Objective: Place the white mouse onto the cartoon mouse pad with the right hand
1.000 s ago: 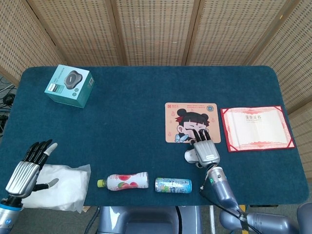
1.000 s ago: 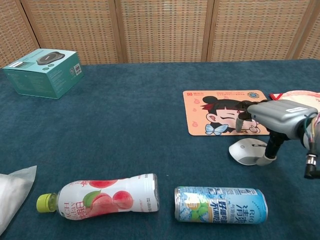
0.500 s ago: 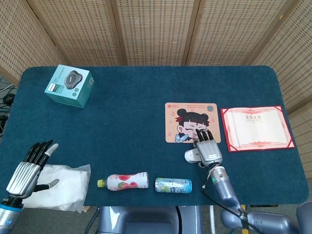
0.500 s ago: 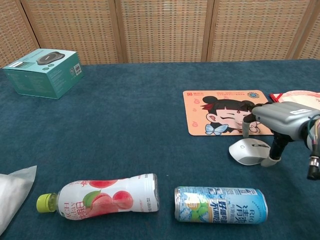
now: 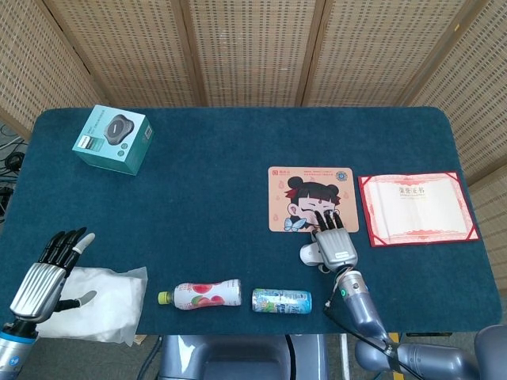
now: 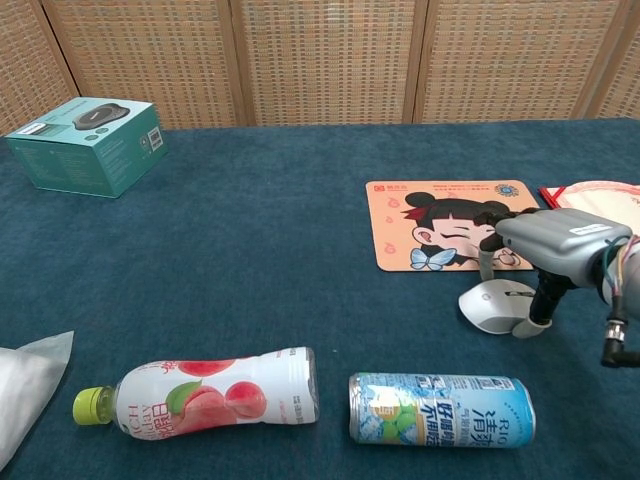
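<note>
Two hands are showing, and your right hand (image 6: pixel 548 248) is the one at work: it is hovering palm-down over the white mouse (image 6: pixel 497 304), fingers (image 5: pixel 327 224) stretched forward and reaching over the near edge of the cartoon mouse pad (image 5: pixel 310 188). The thumb is hanging down beside the mouse on the side toward you. Whether the hand is actually gripping the mouse I cannot tell; the chest view is showing a gap between the palm and the shell. The forearm is running back from the hand toward the robot's body at a slight slant.

The mouse is lying under and just left of your right hand, on the blue felt-like table cloth (image 5: pixel 222 182), just short of the pad's near edge and not on it. It is a smooth, rounded plastic oval. Its long axis seems to be running left to right across the table, though the hand is covering much of it and I cannot tell which end is the front.

The pad is a thin, flat, peach-coloured rectangle printed with a dark-haired girl's face, lying just ahead of your fingers.

Your left hand (image 5: pixel 47 273) is resting far to the left, empty, fingers straight and apart, over a crumpled white cloth (image 5: pixel 103 302).
</note>
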You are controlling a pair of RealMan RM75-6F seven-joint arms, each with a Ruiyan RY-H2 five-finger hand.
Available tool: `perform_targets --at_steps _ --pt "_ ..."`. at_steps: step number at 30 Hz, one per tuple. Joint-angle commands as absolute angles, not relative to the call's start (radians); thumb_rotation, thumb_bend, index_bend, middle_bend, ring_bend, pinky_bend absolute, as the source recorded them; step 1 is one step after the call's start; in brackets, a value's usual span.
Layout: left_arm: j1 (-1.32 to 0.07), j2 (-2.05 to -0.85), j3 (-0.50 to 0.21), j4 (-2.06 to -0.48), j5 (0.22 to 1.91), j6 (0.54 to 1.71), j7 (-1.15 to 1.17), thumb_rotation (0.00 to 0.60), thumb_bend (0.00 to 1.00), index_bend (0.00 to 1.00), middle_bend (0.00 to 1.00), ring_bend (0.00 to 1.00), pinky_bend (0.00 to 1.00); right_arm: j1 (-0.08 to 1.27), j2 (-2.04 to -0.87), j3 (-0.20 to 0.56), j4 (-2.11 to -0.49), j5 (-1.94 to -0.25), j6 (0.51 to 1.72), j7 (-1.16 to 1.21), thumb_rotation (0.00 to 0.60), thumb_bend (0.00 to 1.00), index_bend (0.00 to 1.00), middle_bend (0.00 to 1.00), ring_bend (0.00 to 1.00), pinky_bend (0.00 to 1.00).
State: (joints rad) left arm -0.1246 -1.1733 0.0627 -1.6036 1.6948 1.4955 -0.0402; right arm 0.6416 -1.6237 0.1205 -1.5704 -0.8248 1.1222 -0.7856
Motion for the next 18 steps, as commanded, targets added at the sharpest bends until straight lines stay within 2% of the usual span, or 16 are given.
perform_targets --at_steps 1,18 --pt "-0.125 -1.173 0.064 -1.603 1.696 1.495 -0.041 0.6 0.15 0.0 0.0 0.0 0.0 0.643 -1.626 0.119 -1.567 -0.825 1.126 -0.787 0.6 0.0 0.42 0.0 0.0 0.0" --pt "-0.125 -1.173 0.063 -1.604 1.696 1.495 -0.041 0.6 0.15 0.0 0.0 0.0 0.0 0.649 -1.638 0.11 -1.555 -0.851 1.15 -0.792 0.6 0.0 0.52 0.01 0.0 0.0"
